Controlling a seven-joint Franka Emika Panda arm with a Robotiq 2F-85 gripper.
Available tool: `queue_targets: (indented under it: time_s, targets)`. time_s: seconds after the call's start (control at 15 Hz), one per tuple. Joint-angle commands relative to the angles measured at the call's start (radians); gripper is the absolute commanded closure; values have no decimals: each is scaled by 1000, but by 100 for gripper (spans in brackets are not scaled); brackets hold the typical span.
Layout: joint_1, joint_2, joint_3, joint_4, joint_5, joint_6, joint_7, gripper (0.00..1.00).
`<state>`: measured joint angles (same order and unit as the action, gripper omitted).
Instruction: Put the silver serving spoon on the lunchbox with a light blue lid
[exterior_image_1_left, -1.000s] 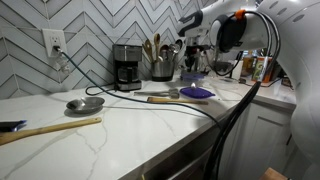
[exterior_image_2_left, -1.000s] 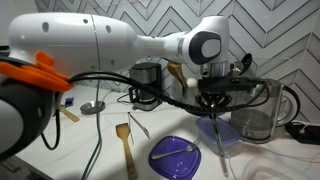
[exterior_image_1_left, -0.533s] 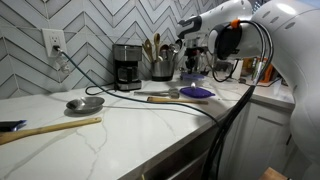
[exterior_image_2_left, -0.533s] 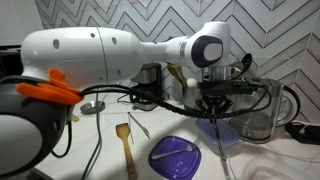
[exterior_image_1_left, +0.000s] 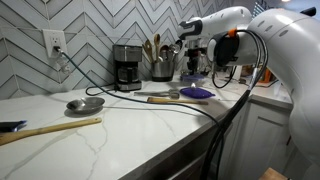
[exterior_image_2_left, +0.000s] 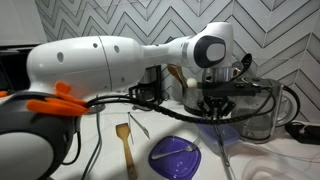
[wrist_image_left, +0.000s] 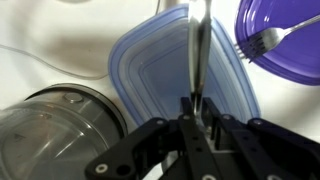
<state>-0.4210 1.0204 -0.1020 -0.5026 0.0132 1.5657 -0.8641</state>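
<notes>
white marble counter (exterior_image_1_left: 120, 135), chevron tile behind. silver serving spoon (wrist_image_left: 197, 50) sits clamped by the handle in the gripper (wrist_image_left: 197, 112), runs lengthwise over the lunchbox with a light blue lid (wrist_image_left: 150, 85) in the wrist view, bowl end near the far rim. cannot tell whether touching the lid. purple plate (wrist_image_left: 285, 70) with fork (wrist_image_left: 262, 40) just beside; glass jug (wrist_image_left: 50, 135) on the opposite side. risks, as judged: release from height, then bounce or slide off the slick lid; overhang at the rim, then tip-off toward the plate.
</notes>
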Motion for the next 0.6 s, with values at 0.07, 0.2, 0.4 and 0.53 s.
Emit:
queue_targets:
  time_s: [0.07, 0.2, 0.4, 0.53]
  targets:
    - [-13, 74, 22, 130, -12, -42, 12, 42]
    - [-6, 20, 25, 36, -11, 3, 15, 26]
    - [-6, 5, 32, 27, -2, -30, 52, 4]
    - [-7, -20, 43, 16, 16, -88, 131, 0]
